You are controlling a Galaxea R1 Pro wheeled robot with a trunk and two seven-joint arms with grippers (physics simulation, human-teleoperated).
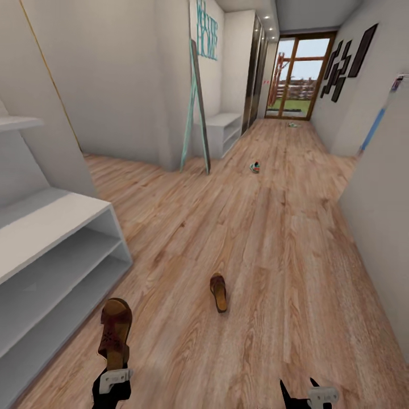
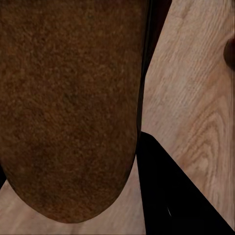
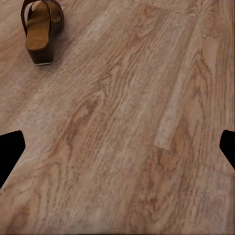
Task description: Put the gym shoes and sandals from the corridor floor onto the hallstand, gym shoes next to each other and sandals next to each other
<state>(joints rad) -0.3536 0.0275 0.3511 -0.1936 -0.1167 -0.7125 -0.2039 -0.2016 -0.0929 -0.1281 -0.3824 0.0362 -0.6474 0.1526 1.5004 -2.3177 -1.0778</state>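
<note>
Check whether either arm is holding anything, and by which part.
The left gripper holds a sandal by one end, roughly level. The right gripper is open, empty.

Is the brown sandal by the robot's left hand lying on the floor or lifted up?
Lifted up. The sandal is held roughly level in the left gripper, above the floor.

left gripper (image 1: 113, 372) holding one sandal (image 1: 115, 331) roughly level just beside the hallstand (image 1: 57, 250) | other sandal (image 1: 218, 292) on the corridor floor (image 1: 272, 238), apart from the hallstand | gym shoe (image 1: 255, 167) way further down | right gripper (image 1: 301, 393) fingers spread, nothing in it
</note>
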